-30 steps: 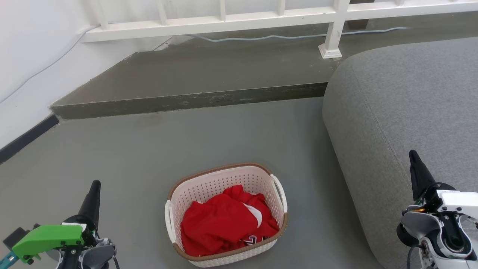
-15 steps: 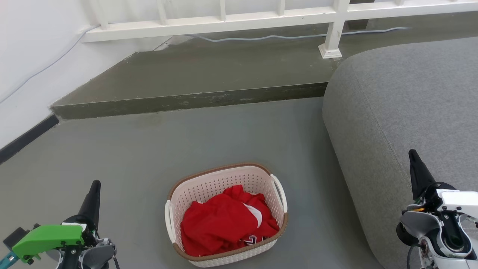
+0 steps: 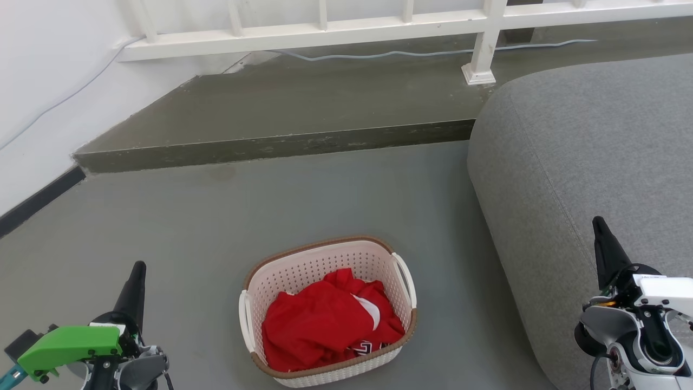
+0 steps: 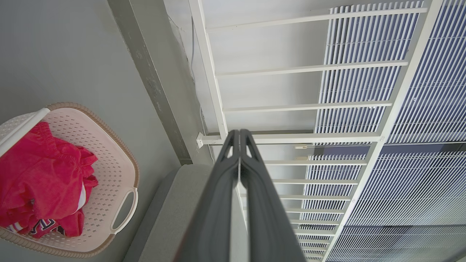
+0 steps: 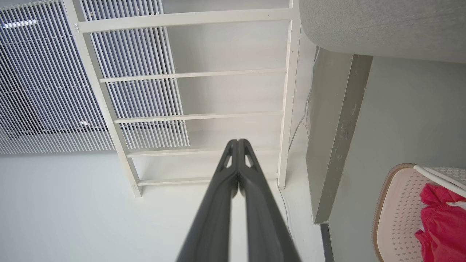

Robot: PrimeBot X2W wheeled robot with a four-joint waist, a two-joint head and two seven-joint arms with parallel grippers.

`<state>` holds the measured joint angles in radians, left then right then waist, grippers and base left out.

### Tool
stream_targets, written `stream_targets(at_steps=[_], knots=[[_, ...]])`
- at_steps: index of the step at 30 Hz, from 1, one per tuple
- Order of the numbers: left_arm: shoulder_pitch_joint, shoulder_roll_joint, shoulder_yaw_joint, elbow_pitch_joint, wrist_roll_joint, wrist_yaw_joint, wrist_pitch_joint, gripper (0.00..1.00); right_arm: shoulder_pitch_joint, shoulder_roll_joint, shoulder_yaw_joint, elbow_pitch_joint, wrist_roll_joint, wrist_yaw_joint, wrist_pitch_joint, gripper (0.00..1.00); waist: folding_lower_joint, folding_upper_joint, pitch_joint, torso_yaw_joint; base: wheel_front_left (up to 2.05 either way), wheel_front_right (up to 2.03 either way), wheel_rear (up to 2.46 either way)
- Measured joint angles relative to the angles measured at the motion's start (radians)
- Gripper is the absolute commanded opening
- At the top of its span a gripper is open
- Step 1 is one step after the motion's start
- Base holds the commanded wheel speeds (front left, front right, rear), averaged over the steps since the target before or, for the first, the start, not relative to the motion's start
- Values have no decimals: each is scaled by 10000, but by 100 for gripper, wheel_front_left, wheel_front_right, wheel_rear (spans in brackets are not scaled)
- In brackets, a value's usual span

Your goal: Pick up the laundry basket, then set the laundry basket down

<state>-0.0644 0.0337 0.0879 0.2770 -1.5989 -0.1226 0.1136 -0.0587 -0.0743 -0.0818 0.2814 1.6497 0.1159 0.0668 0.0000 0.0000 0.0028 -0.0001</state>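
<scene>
Floor: grey floor (image 3: pixel 325 189) running up to a low step (image 3: pixel 270 143) under a white railing (image 3: pixel 325 27); grey sofa (image 3: pixel 584 162) bulging in along the right edge
Basket: the laundry basket (image 3: pixel 319 268) sits flat on the floor, well short of the step and near the sofa's base; a red garment (image 3: pixel 319 319) is heaped inside
Left gripper: left gripper (image 3: pixel 138 268) hangs off to the basket's left, apart from it; fingers pressed together, holding nothing
Right gripper: right gripper (image 3: pixel 598 225) is over by the sofa, well apart from the basket; fingers also pressed together and empty
Stage: basket down and both grippers clear; that fits a basket waiting for its lift or one already set back
Risk, tipping: in any lift, one loop handle alone would let the basket swing and the garment slide toward the low side
Risk, grip: the handles are thin and smooth, so I judge they could slip from slim fingers
Risk, crowding: the sofa stands near the right handle (image 3: pixel 406 279); the right arm could brush it
Heading: mouth faces up
Long axis: handle to handle across the robot's front, right end skewed toward the step
</scene>
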Motion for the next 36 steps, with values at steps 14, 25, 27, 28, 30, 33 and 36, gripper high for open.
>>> stream_targets(at_steps=[14,25,27,28,30,33,36], knots=[[0,0,-2,-2,0,0,0,0,0,13,-12,-4,0,0,0,0,0,0,1,0,0,0,0],[0,0,-2,-4,0,0,0,0,0,27,-21,-6,0,0,0,0,0,0,1,1,0,0,0],[0,0,-2,-4,0,0,0,0,0,27,-23,-8,0,0,0,0,0,0,2,1,0,0,0],[0,0,-2,-4,0,0,0,0,0,29,-23,-8,0,0,0,0,0,0,1,1,0,0,0],[0,0,-2,-4,0,0,0,0,0,29,-25,-8,-2,0,0,0,0,0,2,1,0,0,0],[0,0,-2,-4,0,0,0,0,0,31,-27,-8,-2,0,0,0,0,0,1,1,0,0,0],[0,0,-2,-6,0,0,0,0,0,33,-33,-10,-2,0,0,0,0,0,2,1,0,0,0]])
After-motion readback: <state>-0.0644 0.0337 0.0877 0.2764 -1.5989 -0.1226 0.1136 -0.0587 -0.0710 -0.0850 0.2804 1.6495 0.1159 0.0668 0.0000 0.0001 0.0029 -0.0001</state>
